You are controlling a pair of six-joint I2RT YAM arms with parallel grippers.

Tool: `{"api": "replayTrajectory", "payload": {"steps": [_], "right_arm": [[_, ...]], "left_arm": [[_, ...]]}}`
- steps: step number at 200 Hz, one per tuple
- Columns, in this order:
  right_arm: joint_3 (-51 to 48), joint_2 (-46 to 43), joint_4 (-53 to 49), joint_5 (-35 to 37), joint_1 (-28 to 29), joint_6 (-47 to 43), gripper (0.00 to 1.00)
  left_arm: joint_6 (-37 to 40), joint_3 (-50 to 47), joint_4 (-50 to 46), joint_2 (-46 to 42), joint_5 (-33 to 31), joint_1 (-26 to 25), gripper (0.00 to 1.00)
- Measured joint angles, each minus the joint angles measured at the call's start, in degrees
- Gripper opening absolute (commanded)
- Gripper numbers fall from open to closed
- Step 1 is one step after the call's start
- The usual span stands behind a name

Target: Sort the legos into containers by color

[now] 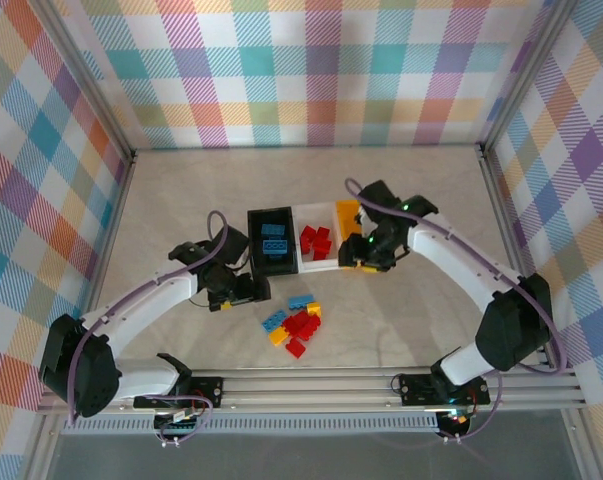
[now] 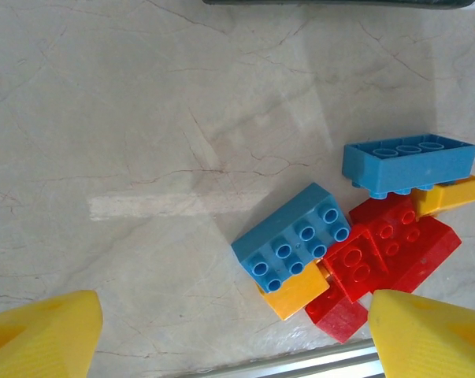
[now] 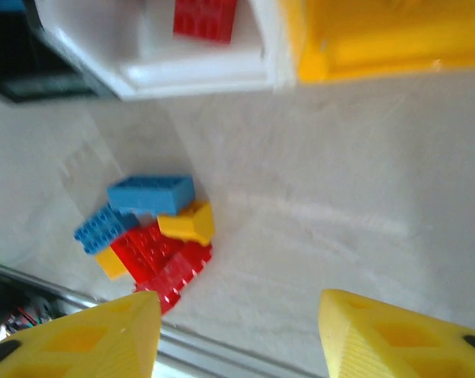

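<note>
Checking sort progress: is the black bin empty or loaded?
Loaded. The top view shows two blue bricks lying inside the black bin; no other color shows in it.

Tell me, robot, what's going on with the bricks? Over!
Left gripper open, empty, near the pile of bricks. Right gripper open, empty, near the yellow bin. Nothing in the way.
</note>
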Motion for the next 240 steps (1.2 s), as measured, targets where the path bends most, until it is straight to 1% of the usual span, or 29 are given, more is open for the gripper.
{"api": "replayTrajectory", "payload": {"steps": [33, 50, 69, 89, 122, 164, 195, 214, 240], "right_arm": [[-5.2, 1.9, 1.5, 2.1, 10.8, 2.3, 0.63], [-5.4, 4.8, 2.4, 3.2, 15.6, 3.1, 0.67], [-4.9, 8.3, 3.5, 4.1, 19.1, 3.1, 0.68], [-2.5, 13.0, 3.8, 5.0, 21.0, 3.0, 0.68], [2.2, 20.0, 5.1, 6.4, 21.7, 2.6, 0.67], [6.8, 25.6, 5.5, 7.6, 21.0, 1.8, 0.65], [7.6, 26.2, 5.6, 7.3, 19.1, 1.4, 0.59], [7.6, 26.2, 5.9, 7.3, 17.6, 1.3, 0.54], [7.2, 26.4, 6.5, 7.9, 16.3, 1.4, 0.53]], "left_arm": [[-0.5, -1.7, 0.9, -0.3, 0.1, 0.2, 0.89], [-1.3, -3.1, 1.3, -0.5, 0.5, 0.7, 0.89], [-1.8, -4.8, 1.2, -0.8, 0.7, 1.5, 0.89], [-1.9, -6.1, 1.1, -1.2, 1.1, 2.4, 0.89], [-1.9, -7.2, 0.9, -3.9, 1.6, 3.7, 0.89], [-1.9, -7.3, 0.7, -6.1, 2.3, 4.5, 0.89], [-1.9, -7.3, 0.7, -6.1, 2.7, 4.7, 0.89], [-1.9, -7.3, 0.7, -6.1, 2.7, 4.9, 0.89], [-1.9, -7.3, 0.7, -5.8, 3.1, 4.9, 0.89]]}}
